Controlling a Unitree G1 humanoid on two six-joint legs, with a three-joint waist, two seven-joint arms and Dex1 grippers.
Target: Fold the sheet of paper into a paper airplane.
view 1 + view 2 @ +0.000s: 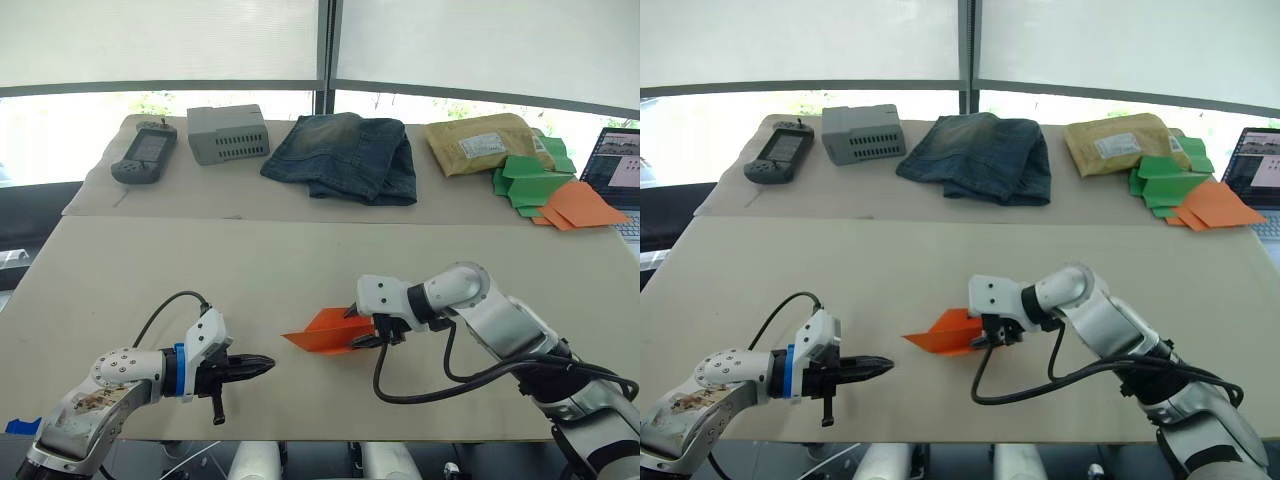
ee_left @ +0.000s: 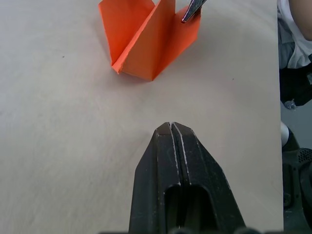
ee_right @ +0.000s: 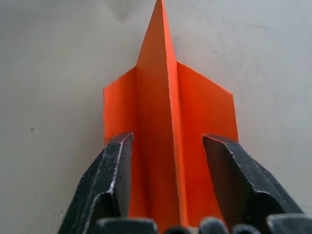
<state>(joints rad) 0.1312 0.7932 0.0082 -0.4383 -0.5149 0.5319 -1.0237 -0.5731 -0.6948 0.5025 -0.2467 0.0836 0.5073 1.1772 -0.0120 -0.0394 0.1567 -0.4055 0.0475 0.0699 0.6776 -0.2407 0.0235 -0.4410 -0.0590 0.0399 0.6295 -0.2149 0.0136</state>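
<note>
A: Where's the plane (image 1: 325,331) sitting?

B: On the table (image 1: 250,280), right at the tips of the right claw (image 1: 366,337). In the right wrist view the two fingers are spread, one on each side of the tail end, with the upright centre fin running between them and a wing lying flat to either side. They straddle the paper rather than pinch it. The nose points straight away from that claw.

A: And the left claw (image 1: 262,365)?

B: Pressed together, holding nothing, low over bare table. The nose of the plane lies ahead of its tips, near but clearly apart.

A: So how far along would you say it is?

B: It looks close to done: pointed wedge, fin up, wings out. What's left is probably pressing or setting the wings.

A: What could spoil it?

B: Mostly the right claw. If it closes where it is, the fingers would come in across the flat wings and squeeze them up against the fin, flattening the shape or adding a stray crease. If it pushes forward with the fingers apart, the light paper could just slide off ahead, since nothing pins the nose.

A: The left could pin it.

B: It could, but coming in shut and pointed it might jab the nose and crumple the tip, or shove the plane back into the right claw. A tilted press would also fold the fin over to one side.
</note>
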